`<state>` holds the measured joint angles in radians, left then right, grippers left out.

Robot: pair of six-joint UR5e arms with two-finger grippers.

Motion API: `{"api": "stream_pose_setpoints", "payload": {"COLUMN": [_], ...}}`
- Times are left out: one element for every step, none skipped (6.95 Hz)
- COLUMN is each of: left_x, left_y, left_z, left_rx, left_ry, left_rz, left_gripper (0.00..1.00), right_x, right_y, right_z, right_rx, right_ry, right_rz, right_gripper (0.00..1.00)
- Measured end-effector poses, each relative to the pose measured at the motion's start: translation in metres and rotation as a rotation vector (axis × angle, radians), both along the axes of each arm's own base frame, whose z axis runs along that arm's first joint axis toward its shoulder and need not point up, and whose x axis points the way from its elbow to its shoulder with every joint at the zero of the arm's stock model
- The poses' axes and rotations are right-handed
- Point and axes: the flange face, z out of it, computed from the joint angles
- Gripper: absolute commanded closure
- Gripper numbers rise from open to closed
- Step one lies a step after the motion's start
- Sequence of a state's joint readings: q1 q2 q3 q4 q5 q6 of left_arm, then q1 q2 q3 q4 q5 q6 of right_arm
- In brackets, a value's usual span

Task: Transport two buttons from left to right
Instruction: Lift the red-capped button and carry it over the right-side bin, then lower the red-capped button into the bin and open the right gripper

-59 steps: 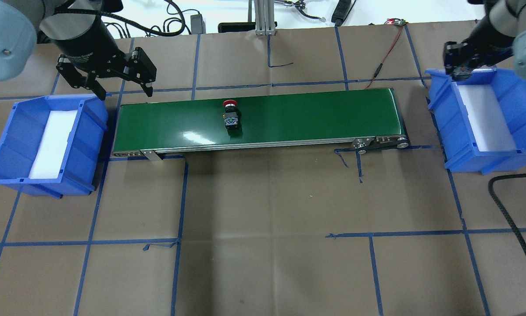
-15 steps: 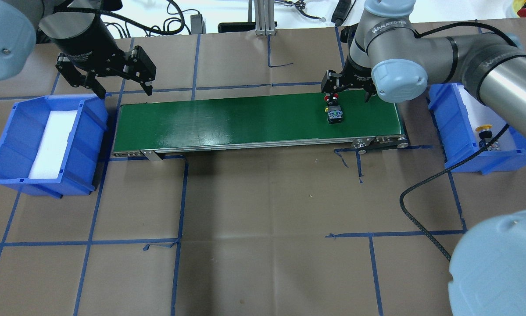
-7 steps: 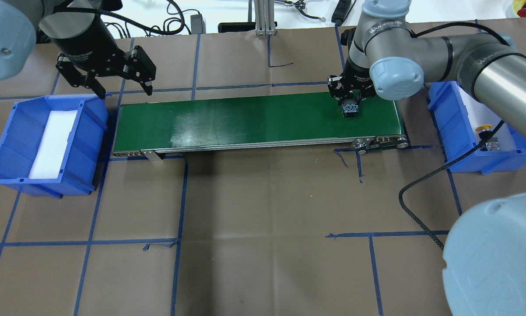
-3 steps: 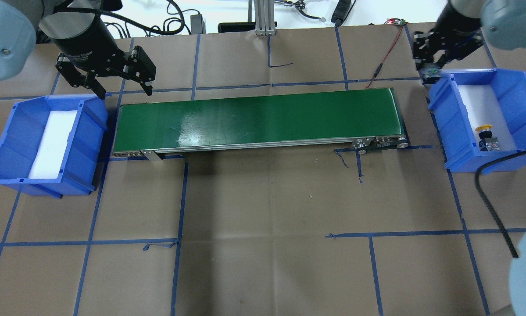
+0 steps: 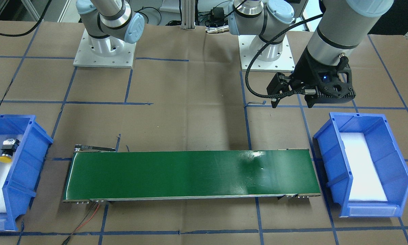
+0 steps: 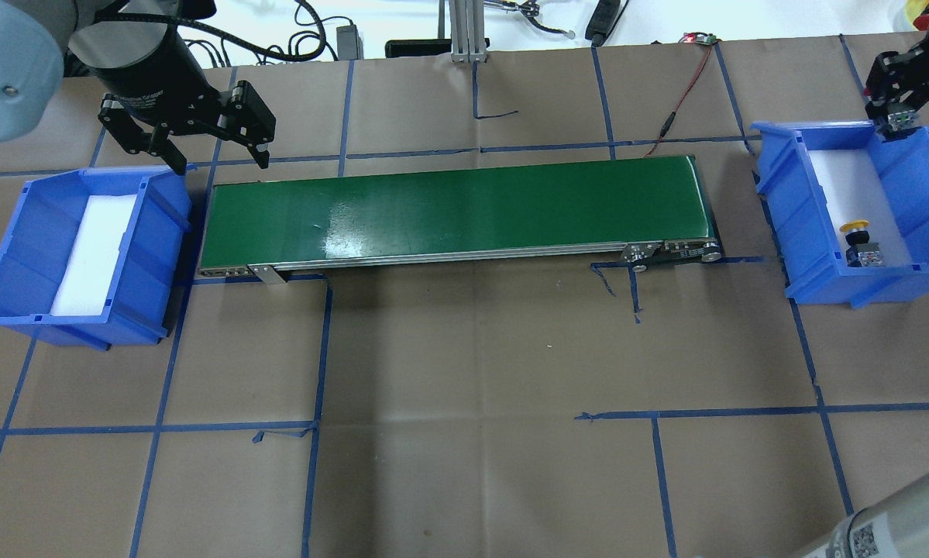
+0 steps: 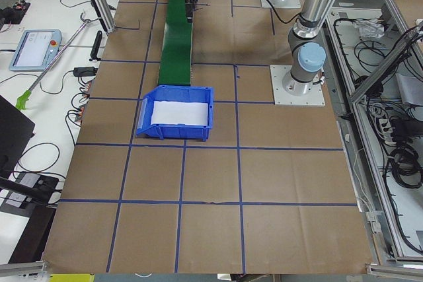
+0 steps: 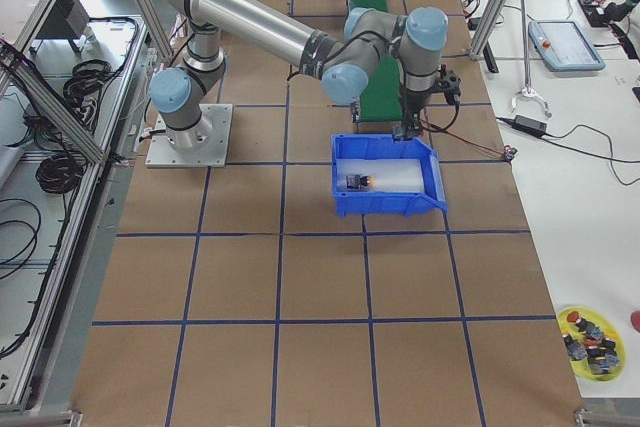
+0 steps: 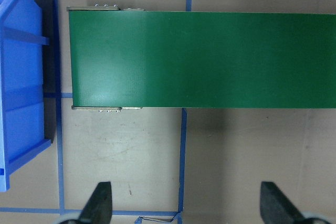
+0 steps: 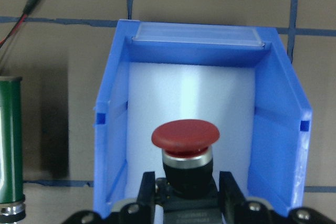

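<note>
The right claw (image 10: 185,186) is pinching the red button (image 10: 185,135) by its black body, cap pointing forward. It is hanging above the right bin (image 10: 112,145), near the end away from the yellow button (image 6: 854,227) lying on the foam. Judgement: the drop is going best if the claw is lowering well inside the walls, close over the foam, and spreading only there, clear of the yellow one. The left claw (image 6: 220,163) is spread and empty beside the belt (image 6: 456,209).

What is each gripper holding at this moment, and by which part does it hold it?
The right gripper holds the red-capped button by its black body, just under the cap. The left gripper is open and holds nothing.
</note>
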<state>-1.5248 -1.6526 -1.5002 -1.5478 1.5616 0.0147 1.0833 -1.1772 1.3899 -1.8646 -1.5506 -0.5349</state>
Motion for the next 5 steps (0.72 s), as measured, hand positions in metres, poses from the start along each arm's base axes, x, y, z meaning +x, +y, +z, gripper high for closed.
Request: {"api": "stream_pose_setpoints", "payload": {"left_x": [0.0,0.0,0.0,0.0,0.0], "left_y": [0.0,0.0,0.0,0.0,0.0], "left_z": [0.0,0.0,0.0,0.0,0.0], "left_rx": [0.0,0.0,0.001,0.0,0.0], "left_ry": [0.0,0.0,0.0,0.0,0.0], "left_rz": [0.001,0.001,0.001,0.001,0.0], "left_gripper": [0.0,0.0,0.0,0.01,0.0], "right_x": [-0.017,-0.025,-0.028,-0.028,-0.026], "right_y": [-0.01,-0.017,-0.021,-0.02,-0.017], "right_z": [-0.029,-0.053,-0.077,-0.095,-0.111], "right_rx": [-0.009,-0.028,-0.037,-0.035,-0.019], "right_ry": [0.009,0.022,0.029,0.029,0.019], "right_rz": [0.013,0.023,0.026,0.025,0.022], "right_gripper": [0.97,0.96,0.96,0.96,0.96]}}
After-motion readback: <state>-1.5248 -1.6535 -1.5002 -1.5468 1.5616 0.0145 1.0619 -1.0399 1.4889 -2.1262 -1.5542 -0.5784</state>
